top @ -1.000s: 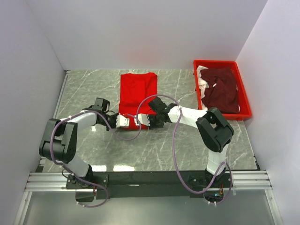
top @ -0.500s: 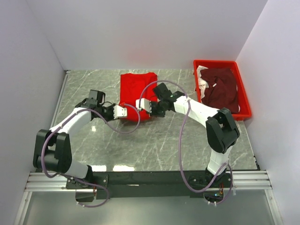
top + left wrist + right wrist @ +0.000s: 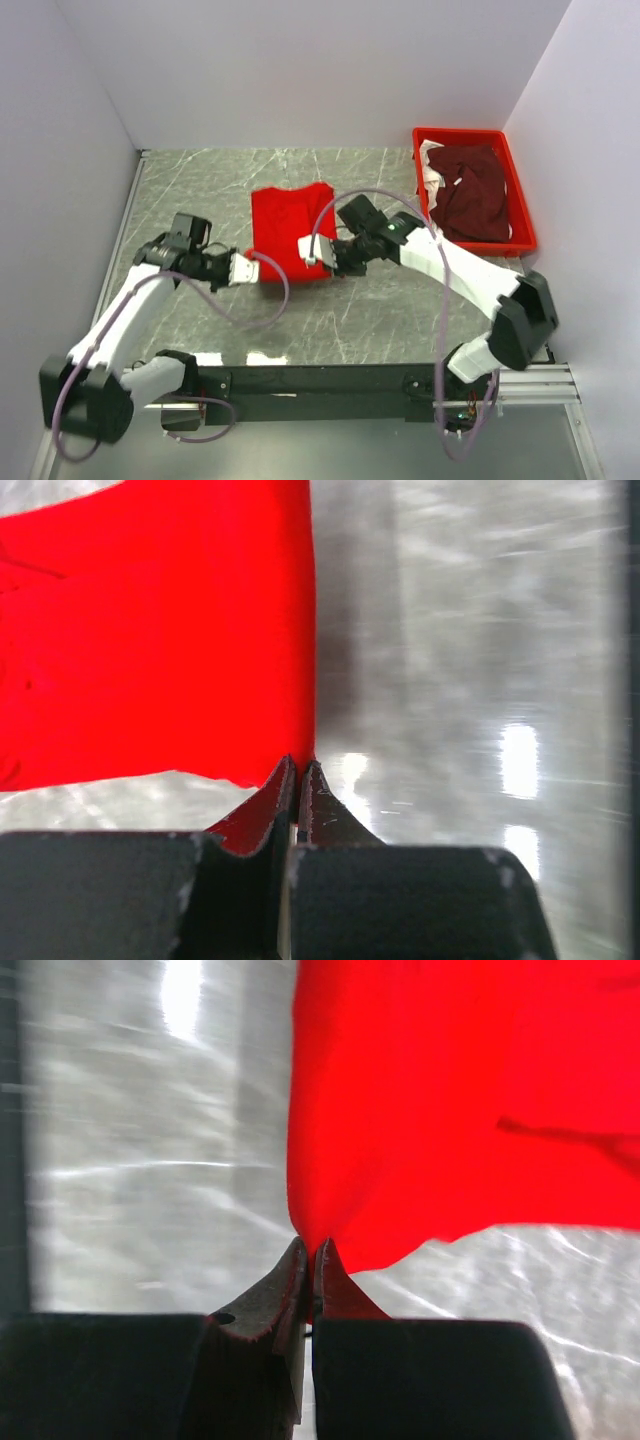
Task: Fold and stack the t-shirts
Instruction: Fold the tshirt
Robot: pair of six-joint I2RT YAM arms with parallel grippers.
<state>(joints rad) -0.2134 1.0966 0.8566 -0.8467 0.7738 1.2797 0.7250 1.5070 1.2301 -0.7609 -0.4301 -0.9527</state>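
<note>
Compared with half a second ago, your bright red t-shirt (image 3: 285, 225) lies closer to the near edge of the bench (image 3: 350, 310), and both arms are raised higher. Your left arm reaches in from the left edge and your right arm crosses from the near right corner, the two pincers facing each other along the shirt's near hem. The left pincer (image 3: 255, 271) and right pincer (image 3: 305, 249) are each pinched closed on a corner of that hem; the dark maroon t-shirt (image 3: 470, 190) lies in the red tray (image 3: 522, 215) at the far right corner.
</note>
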